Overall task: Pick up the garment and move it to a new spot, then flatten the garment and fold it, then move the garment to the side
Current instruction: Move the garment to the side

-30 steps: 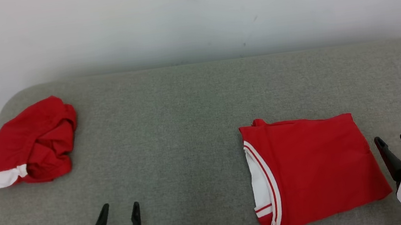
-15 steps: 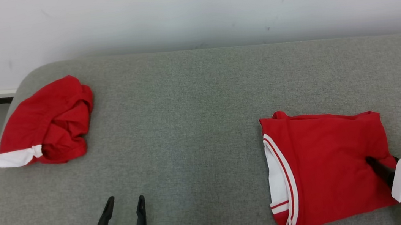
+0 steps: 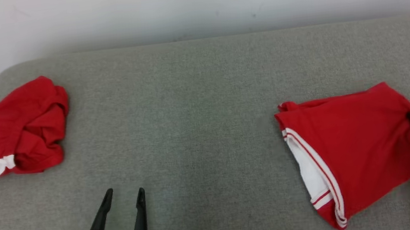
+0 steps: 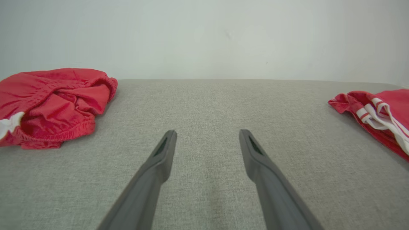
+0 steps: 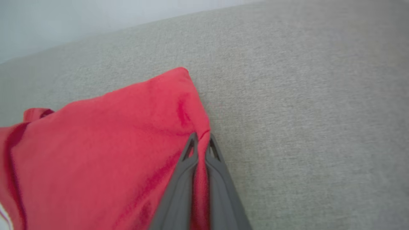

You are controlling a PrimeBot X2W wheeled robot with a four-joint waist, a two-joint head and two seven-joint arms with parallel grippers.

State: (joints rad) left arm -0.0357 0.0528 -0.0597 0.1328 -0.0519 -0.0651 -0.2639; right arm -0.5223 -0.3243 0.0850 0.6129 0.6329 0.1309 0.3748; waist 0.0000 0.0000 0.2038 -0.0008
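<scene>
Crumpled red cloth [image 3: 15, 130] with a white band sits well to the left of the folded garment [image 3: 353, 140], apart from it; leave it out of your reckoning. Next along, your left gripper [image 3: 125, 190] hovers over the grey table [image 3: 203, 103], also well to the left of the folded garment and a little nearer the robot's body. Its two fingers are spread wide with nothing between them. The folded garment itself lies on the table as a red, nearly square packet turned slightly askew, so it has no clear long axis. Its white-and-red striped edge [image 3: 308, 157] runs far-to-near down its left side, facing the empty gripper. At the garment's right edge, near its far corner, your right gripper [image 5: 202, 136] has its fingers pressed together on a pinch of the red fabric, which puckers toward them. Your move turns on this: the whole garment trails to the left of the holding hand. A pull to the right should, I judge, drag it along behind the grip, while a high lift risks the folds falling open. The right arm is plainly the nearer one. No brand, label or readable writing shows on either cloth.
</scene>
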